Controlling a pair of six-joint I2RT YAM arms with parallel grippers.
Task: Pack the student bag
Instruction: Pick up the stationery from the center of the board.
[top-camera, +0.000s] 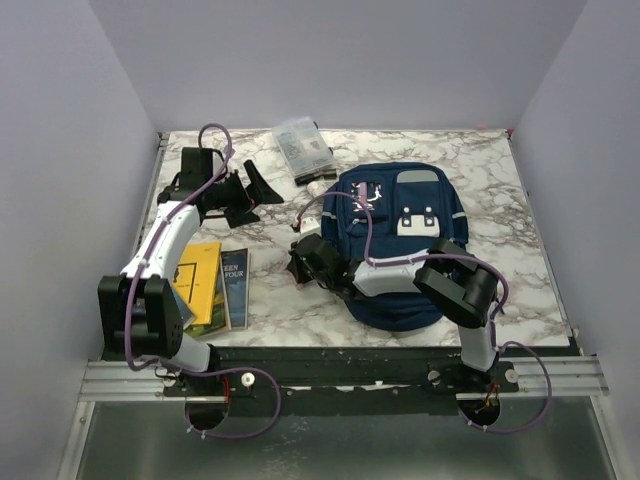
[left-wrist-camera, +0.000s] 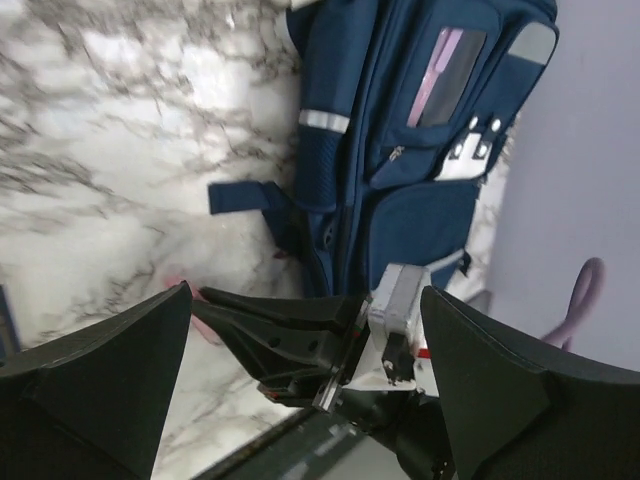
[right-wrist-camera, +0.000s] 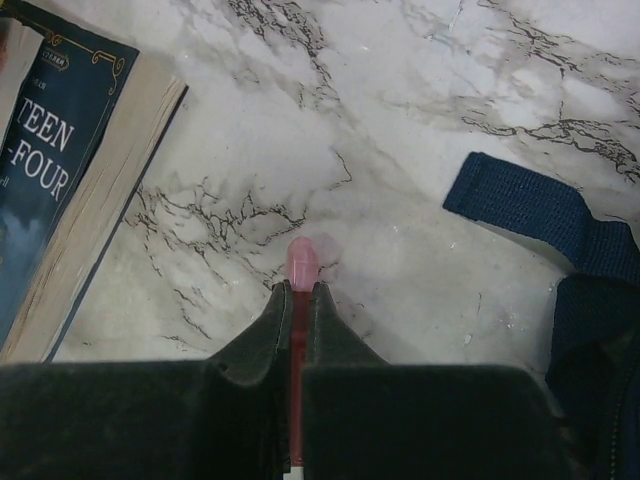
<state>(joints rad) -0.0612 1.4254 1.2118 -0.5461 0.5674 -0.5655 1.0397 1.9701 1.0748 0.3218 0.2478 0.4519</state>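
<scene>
The navy blue student bag (top-camera: 400, 245) lies flat on the marble table, front pockets up; it also shows in the left wrist view (left-wrist-camera: 400, 150). My right gripper (right-wrist-camera: 301, 288) is shut on a thin pink pen (right-wrist-camera: 301, 262), whose rounded tip pokes out just above the marble, left of a blue bag strap (right-wrist-camera: 530, 205). From above, the right gripper (top-camera: 297, 262) sits at the bag's left edge. My left gripper (top-camera: 260, 200) is open and empty at the back left, pointing toward the bag; its fingers (left-wrist-camera: 110, 370) frame the right gripper's jaws.
Several books lie near the front left, among them a yellow one (top-camera: 200, 280) and a dark blue one (top-camera: 235, 288), also in the right wrist view (right-wrist-camera: 60, 170). A clear plastic pouch (top-camera: 303, 148) of small items lies at the back. A small white object (top-camera: 318, 187) lies by the bag's top.
</scene>
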